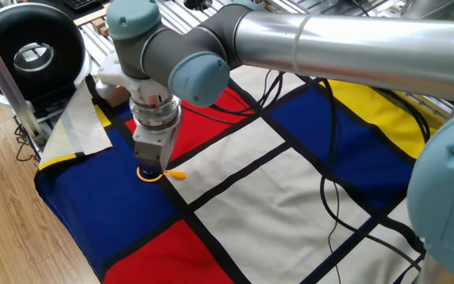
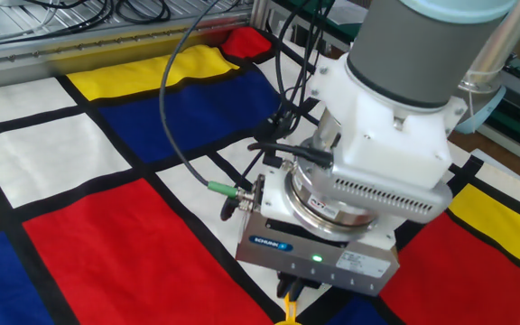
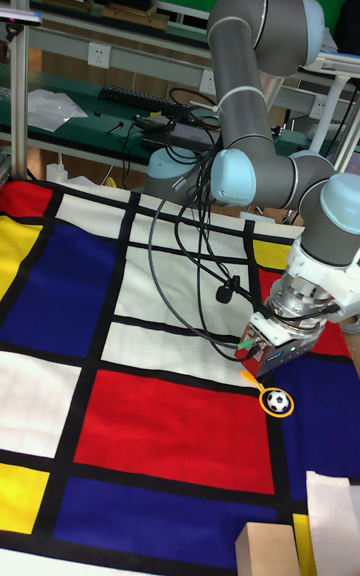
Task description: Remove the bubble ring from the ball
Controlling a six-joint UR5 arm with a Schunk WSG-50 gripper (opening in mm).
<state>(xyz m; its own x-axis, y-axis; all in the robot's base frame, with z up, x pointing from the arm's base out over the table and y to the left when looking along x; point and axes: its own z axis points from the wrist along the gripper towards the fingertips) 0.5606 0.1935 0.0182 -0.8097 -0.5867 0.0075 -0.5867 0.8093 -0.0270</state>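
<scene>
Nearest the camera in the tall fixed view there's a wooden block and a pale sheet at the cloth's edge. Just past them sits the ball, with the bubble ring lying flat around it on the blue patch of the Mondrian-style tablecloth.

The gripper is right on top of the ring, with the stubby handle poking out beside it. Can't tell if the jaws are open or clamped, since the gripper body hides at least part of the fingers in every view.

Risks as I see them: the ball is tiny and round, so if a finger nudges it, it rolls off and drags the hoop along. Pinching the thin hoop off-centre could also flick it. Behind all this, the cables trail across the cloth and might snag.
</scene>
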